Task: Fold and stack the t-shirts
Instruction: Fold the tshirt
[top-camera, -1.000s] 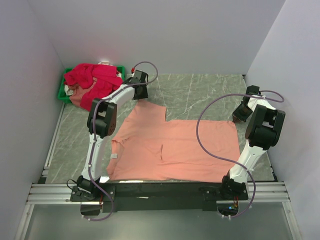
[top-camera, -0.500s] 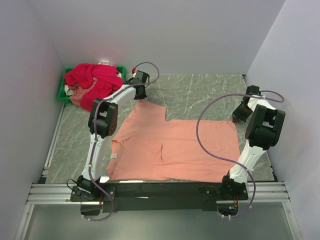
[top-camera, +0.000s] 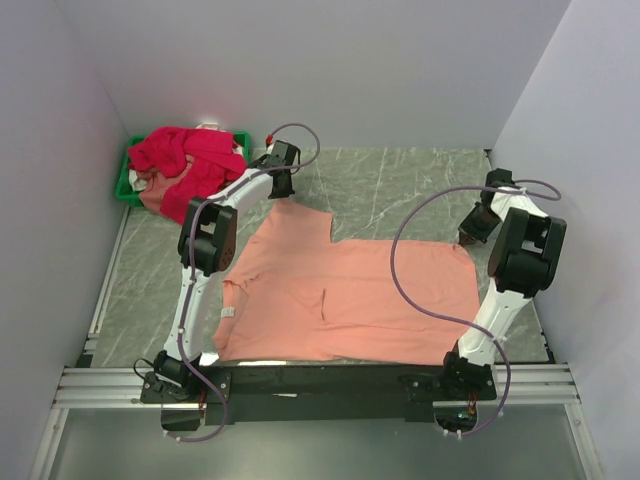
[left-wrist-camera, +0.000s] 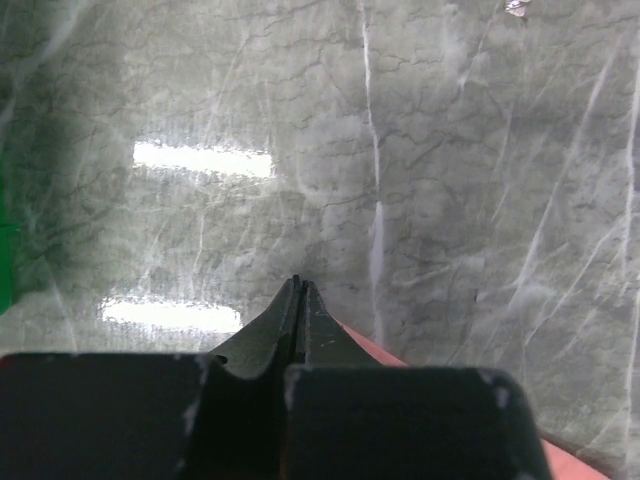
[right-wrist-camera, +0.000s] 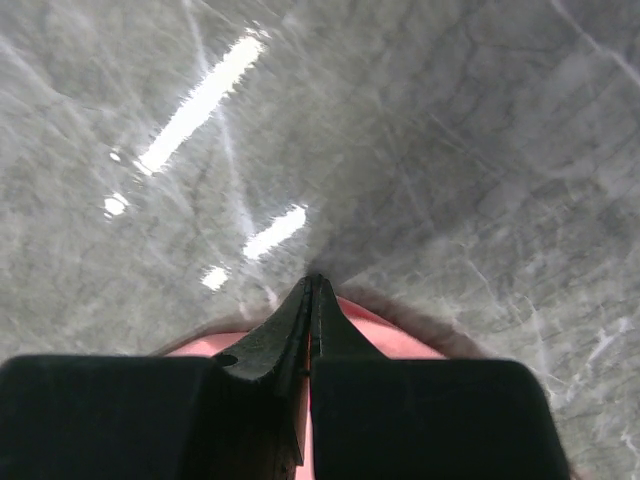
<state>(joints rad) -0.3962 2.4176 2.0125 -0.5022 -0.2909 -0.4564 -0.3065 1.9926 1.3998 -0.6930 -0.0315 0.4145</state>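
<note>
Grey stone worktop (top-camera: 400, 180), with left end effector (left-wrist-camera: 300, 295) and right end effector (right-wrist-camera: 312, 290) each pinched shut on far edge of flat peach t-shirt (top-camera: 350, 290).

Marble table (top-camera: 400, 190) bears salmon t-shirt (top-camera: 360, 290), green bin (top-camera: 122, 186).

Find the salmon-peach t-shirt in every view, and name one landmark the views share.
Top external: the flat salmon-peach cloth t-shirt spreads across the picture's middle.
Left wrist: only a thin strip of it, at the bottom right.
Right wrist: a low band of it at bottom centre.
Shared landmark: the grey marble-veined tabletop, visible in all three.
</note>
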